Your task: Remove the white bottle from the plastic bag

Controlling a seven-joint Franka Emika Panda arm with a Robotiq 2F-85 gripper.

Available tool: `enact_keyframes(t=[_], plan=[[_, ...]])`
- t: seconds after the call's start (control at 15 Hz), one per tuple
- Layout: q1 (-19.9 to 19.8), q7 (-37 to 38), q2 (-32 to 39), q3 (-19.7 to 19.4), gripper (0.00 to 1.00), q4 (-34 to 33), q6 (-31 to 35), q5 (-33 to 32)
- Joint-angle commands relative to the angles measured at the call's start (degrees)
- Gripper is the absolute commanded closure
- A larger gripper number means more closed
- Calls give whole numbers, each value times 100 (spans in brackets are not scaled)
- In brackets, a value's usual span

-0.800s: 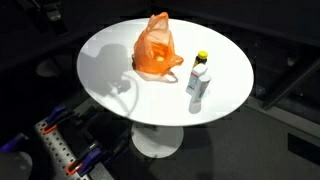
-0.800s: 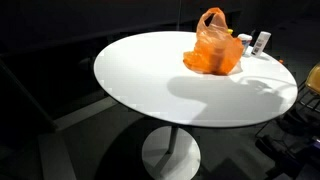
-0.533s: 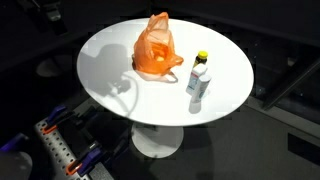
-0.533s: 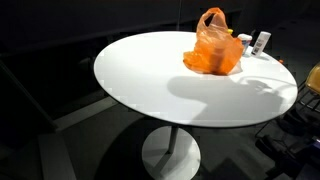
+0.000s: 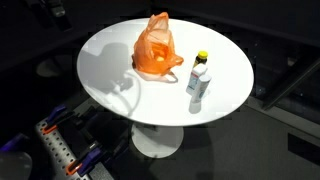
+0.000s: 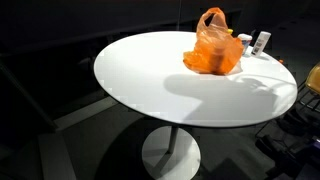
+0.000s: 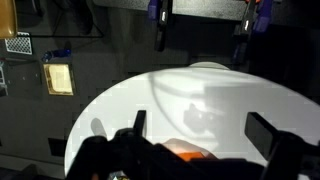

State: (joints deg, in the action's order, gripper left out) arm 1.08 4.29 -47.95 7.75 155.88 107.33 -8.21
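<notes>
An orange plastic bag (image 5: 155, 50) stands crumpled on the round white table (image 5: 110, 65) and shows in both exterior views (image 6: 212, 48). A brown bottle (image 5: 198, 82) with a yellow cap stands upright on the table beside the bag, outside it. It also shows small past the bag near the far edge (image 6: 260, 42). In the wrist view my gripper (image 7: 203, 130) is open and empty, high above the table. Its two fingers are spread wide, and the top of the orange bag (image 7: 186, 153) peeks in at the bottom edge. The bottle is out of the wrist view.
The table (image 6: 150, 80) stands on a single pedestal (image 6: 170, 150) over a dark floor. Robot base hardware with blue and red parts (image 5: 60, 145) sits below the table's edge. A dark part of the arm (image 5: 52, 10) shows at the top corner.
</notes>
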Motion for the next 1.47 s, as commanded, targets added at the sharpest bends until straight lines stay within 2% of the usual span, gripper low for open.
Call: enact_keyframes(t=[0.0, 0.8, 1.13, 1.4], plan=[[-35, 31, 748, -207, 0, -610, 184, 72], [-365, -251, 2934, -1115, 0, -2224, 1123, 396], [-462, -563, 3624, -1382, 0, -2647, 1493, 683], [-513, -1026, 4147, -1506, 0, -2848, 2058, 877]])
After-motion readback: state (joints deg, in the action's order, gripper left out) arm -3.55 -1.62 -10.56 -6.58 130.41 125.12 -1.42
